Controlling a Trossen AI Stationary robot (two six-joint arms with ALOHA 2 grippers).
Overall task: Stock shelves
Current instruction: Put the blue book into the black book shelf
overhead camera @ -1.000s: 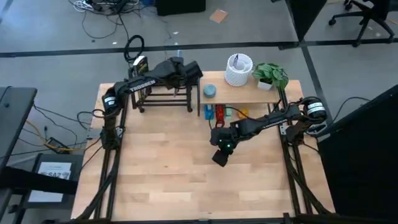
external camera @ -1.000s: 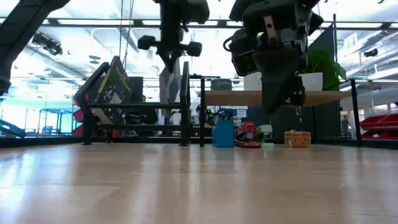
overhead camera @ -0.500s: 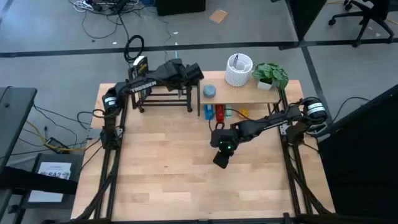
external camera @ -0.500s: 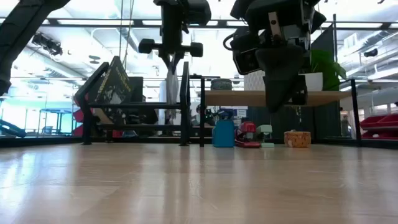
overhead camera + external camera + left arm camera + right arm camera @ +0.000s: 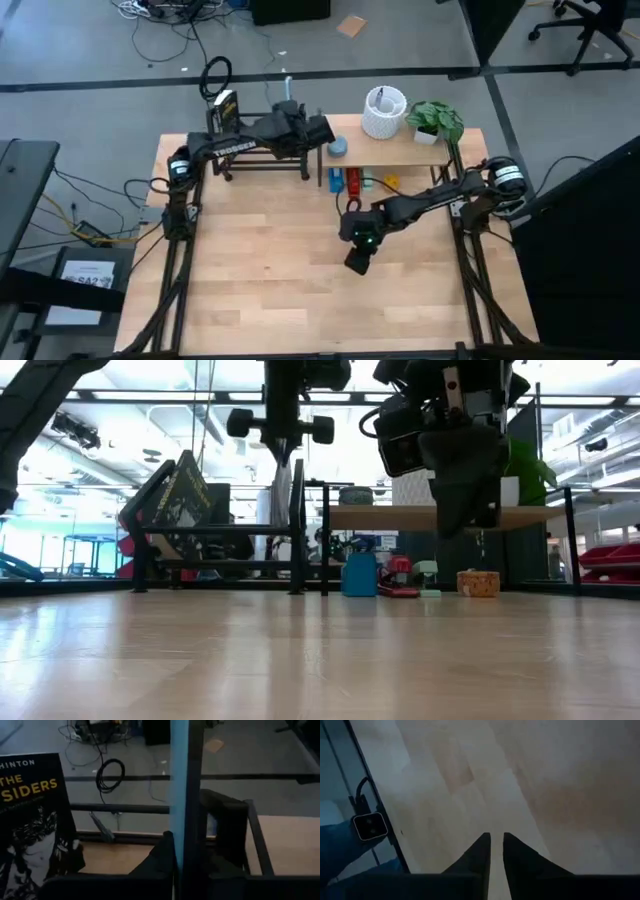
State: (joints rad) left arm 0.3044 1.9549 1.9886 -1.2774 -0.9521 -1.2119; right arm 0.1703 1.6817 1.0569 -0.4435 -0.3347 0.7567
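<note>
Over the rack (image 5: 262,150), left gripper (image 5: 288,108) clamped on a thin pale-blue book (image 5: 179,795), held upright between the jaws. Beside it on the rack, a black book (image 5: 31,815) leaning. Over bare table (image 5: 270,270), right gripper (image 5: 357,262) with jaws almost closed, holding nothing. Behind it, board shelf (image 5: 400,152) with planter (image 5: 434,122) and white cup (image 5: 383,112) on top, small items beneath.

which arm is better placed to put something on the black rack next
Left. Its pincer is over the black rack and holds a thin upright item. The right pincer hangs over bare tabletop, nearly closed on nothing.
</note>
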